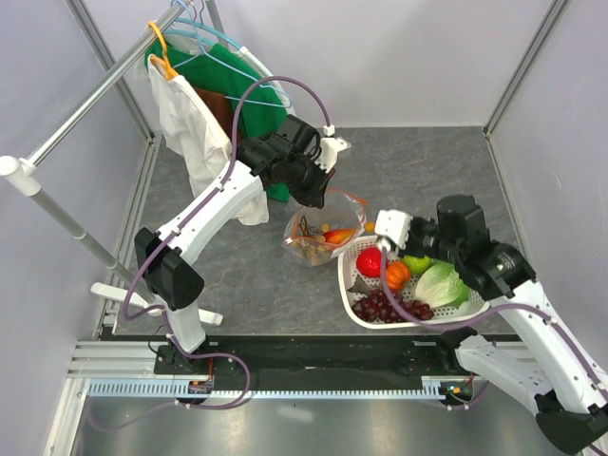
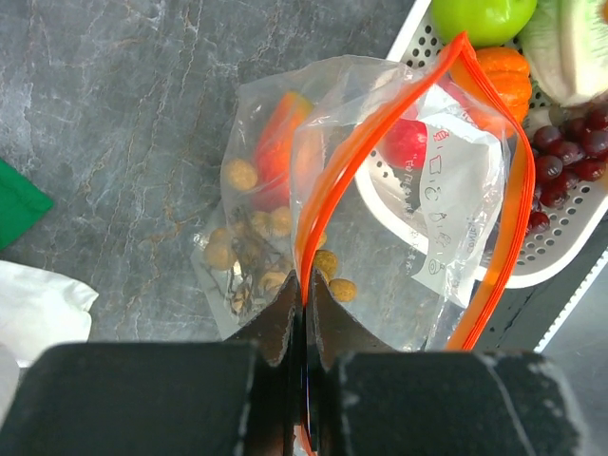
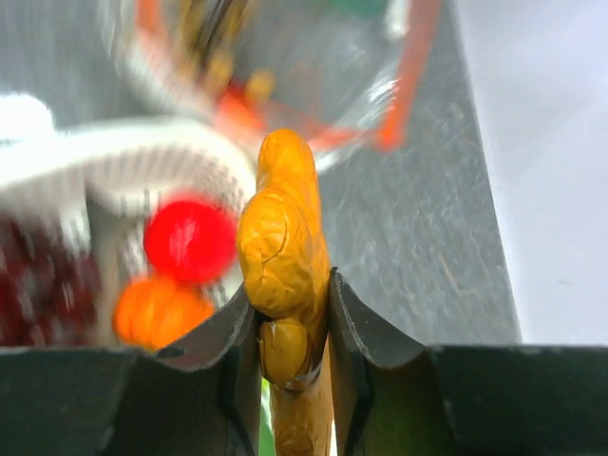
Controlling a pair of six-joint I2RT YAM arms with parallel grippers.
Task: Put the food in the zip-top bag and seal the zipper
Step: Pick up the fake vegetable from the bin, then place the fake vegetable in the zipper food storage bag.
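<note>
The clear zip-top bag (image 2: 427, 190) stands left of the basket (image 1: 353, 302), its mouth held up. My left gripper (image 2: 305, 285) is shut on the bag's orange-red zipper (image 2: 332, 190). Small brown nuts (image 2: 242, 176) and a red-yellow mango (image 2: 280, 142) lie inside the bag. My right gripper (image 3: 288, 285) is shut on a lumpy yellow-orange food piece (image 3: 283, 228), just above the basket's left rim (image 3: 142, 157). In the basket lie a red apple (image 1: 370, 262), an orange piece (image 1: 397, 275), a green apple (image 1: 416, 263), lettuce (image 1: 442, 285) and grapes (image 1: 385, 306).
A clothes rack (image 1: 85, 104) with hangers, a white cloth (image 1: 195, 128) and a green cloth (image 1: 252, 90) stands at the back left, close behind the left arm. Grey walls enclose the table on three sides.
</note>
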